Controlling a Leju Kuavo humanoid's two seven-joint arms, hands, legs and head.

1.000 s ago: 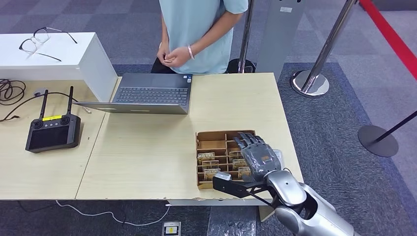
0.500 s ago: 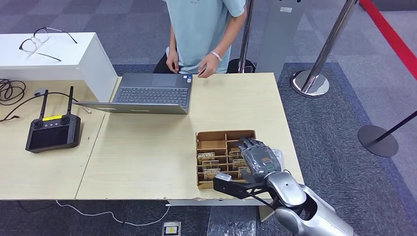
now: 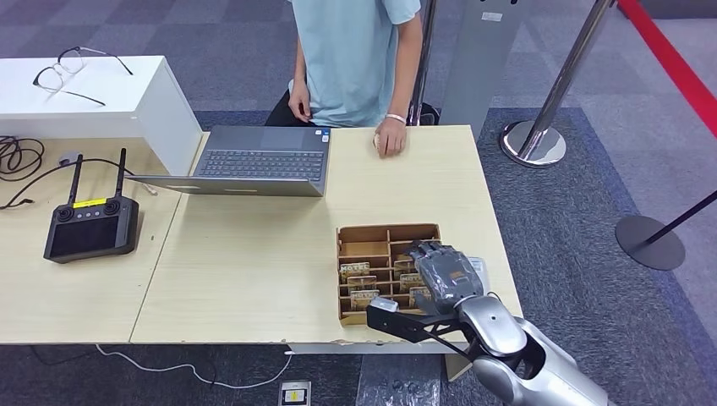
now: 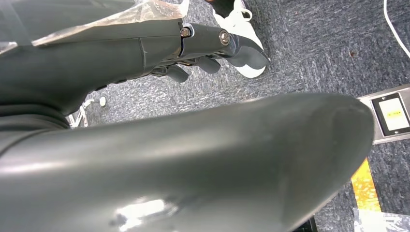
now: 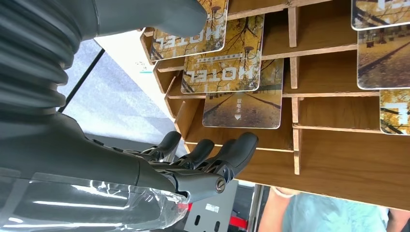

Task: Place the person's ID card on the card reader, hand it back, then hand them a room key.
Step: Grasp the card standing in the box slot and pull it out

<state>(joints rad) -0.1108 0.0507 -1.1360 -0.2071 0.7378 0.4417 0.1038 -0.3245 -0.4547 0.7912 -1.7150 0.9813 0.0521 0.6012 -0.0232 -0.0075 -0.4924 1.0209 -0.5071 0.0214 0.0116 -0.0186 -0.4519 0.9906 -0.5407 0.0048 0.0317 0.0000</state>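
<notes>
Right hand [image 3: 446,277] hovers w/ fingers apart, holding nothing, over near-right slots of key box [image 3: 365,236], prob. lined up to pick a hotel card [image 5: 242,103]; left hand is open and empty.

Desk and what it carries
The light wooden table [image 3: 254,262] bears a laptop [image 3: 254,161] upper centre, a card box [image 3: 372,241] lower right, a controller [image 3: 91,227] left.

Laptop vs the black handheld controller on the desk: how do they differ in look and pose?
The laptop is grey, clearly larger, lid standing roughly upright with its keyboard showing; the controller is black and compact, with a dark screen.
The controller has two antennas standing up and a yellow label; the laptop has neither.
The laptop sits at the far edge near the person; the controller lies on the adjoining table to the left.
Both rest untouched on light wood tabletops.
</notes>
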